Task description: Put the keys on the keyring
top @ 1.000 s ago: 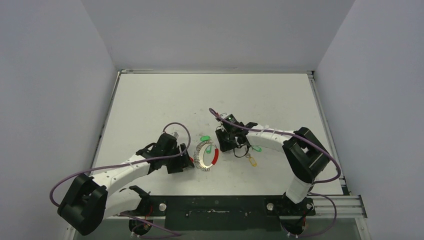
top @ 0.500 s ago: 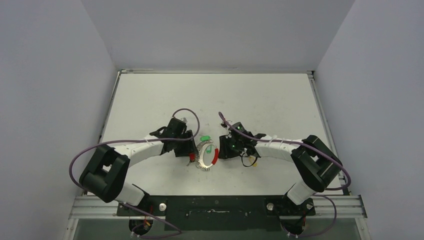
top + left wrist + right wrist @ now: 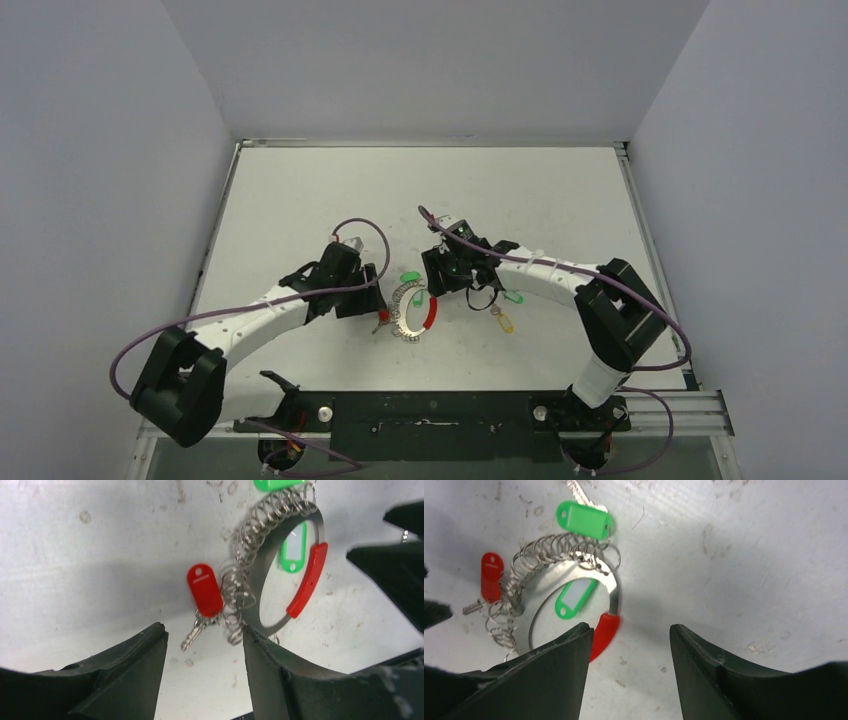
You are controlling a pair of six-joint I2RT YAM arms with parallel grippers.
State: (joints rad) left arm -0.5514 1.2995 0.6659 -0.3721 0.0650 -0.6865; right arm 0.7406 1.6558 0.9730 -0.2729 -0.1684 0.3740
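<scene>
The keyring (image 3: 413,312) lies flat between my two grippers; it is a silvery coil (image 3: 248,555) with a red curved segment (image 3: 306,580). A red-tagged key (image 3: 205,589) lies against the coil's left side, its silver blade (image 3: 193,633) just ahead of my left gripper (image 3: 202,629), which is open and holds nothing. One green tag (image 3: 584,516) lies at the coil's far end and another (image 3: 574,598) inside the ring. My right gripper (image 3: 629,627) is open over bare table, its left finger beside the red segment (image 3: 604,630). A green key (image 3: 514,297) and a yellow key (image 3: 505,322) lie loose to the right.
The white table (image 3: 300,200) is scuffed, with grey walls on three sides and a metal rail (image 3: 640,240) along its right edge. Purple cables (image 3: 360,232) loop above both wrists. The tip of my left gripper shows at the left edge of the right wrist view.
My right gripper has opened wider and pulled up and away from the ring, uncovering the green and yellow keys on the right. The left arm has shifted slightly back and left.
</scene>
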